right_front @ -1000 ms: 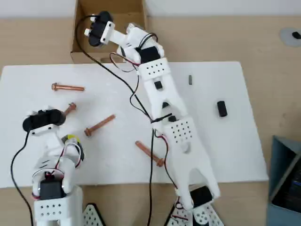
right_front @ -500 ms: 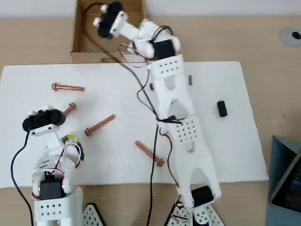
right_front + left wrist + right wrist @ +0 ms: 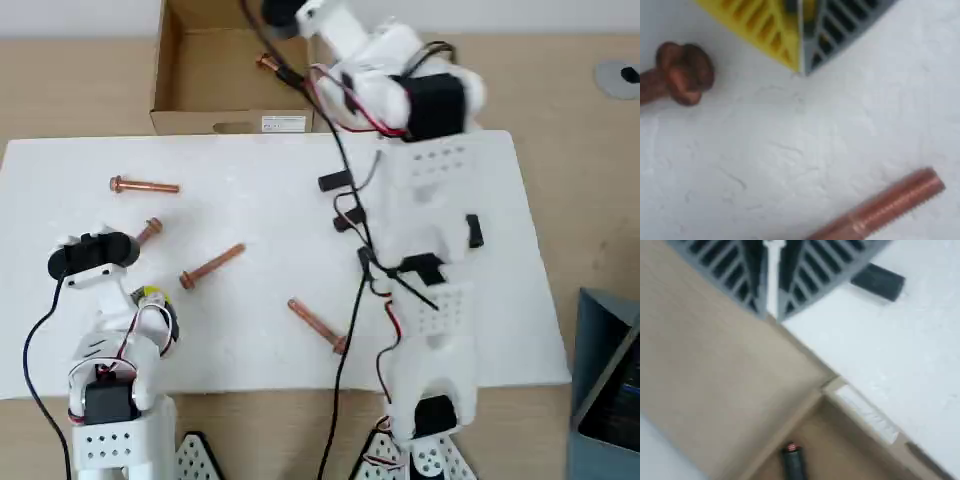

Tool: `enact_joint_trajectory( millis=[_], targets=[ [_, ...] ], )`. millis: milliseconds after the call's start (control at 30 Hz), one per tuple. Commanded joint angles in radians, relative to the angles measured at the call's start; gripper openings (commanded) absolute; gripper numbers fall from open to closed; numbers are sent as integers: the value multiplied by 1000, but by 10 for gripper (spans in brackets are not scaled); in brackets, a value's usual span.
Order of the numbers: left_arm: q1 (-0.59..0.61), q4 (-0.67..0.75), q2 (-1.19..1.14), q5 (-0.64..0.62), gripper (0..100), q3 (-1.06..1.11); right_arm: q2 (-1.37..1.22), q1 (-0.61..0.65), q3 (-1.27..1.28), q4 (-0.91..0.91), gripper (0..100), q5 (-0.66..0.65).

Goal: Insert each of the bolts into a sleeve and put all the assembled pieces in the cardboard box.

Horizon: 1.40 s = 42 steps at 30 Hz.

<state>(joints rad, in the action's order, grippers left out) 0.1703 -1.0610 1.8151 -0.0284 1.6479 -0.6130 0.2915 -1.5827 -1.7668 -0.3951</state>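
With one assembled piece lying in the cardboard box, the right end effector hung closed and empty near the box's corner and would probably need to open wide before settling squarely over a sleeve.

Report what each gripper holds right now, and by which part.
Nothing is held. The left gripper has its jaws shut on nothing above the white mat. The right gripper has its jaws shut and empty by the cardboard box.
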Motion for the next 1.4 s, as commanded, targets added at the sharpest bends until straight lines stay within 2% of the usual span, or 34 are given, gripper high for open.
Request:
enact_joint_trajectory(
  millis=[0, 300, 467, 667, 900, 1100, 1367],
  targets=[
    [11, 6, 8, 0, 2, -3, 173, -51, 102, -21, 9, 11],
    [11, 6, 8, 0, 2, -3, 588, -151, 691, -20, 9, 12],
    [11, 6, 8, 0, 2, -3, 720, -245, 966, -14, 9, 12],
    [11, 6, 8, 0, 2, -3, 739, -352, 1196, -9, 9, 12],
    [11, 6, 8, 0, 2, -3, 694, -469, 1466, 84, 9, 3],
    [11, 6, 8, 0, 2, -3, 674, -483, 1664, 304, 13, -25],
    [11, 6, 8, 2, 2, -3, 671, -473, 1816, 488, 88, -25]
  ],
)
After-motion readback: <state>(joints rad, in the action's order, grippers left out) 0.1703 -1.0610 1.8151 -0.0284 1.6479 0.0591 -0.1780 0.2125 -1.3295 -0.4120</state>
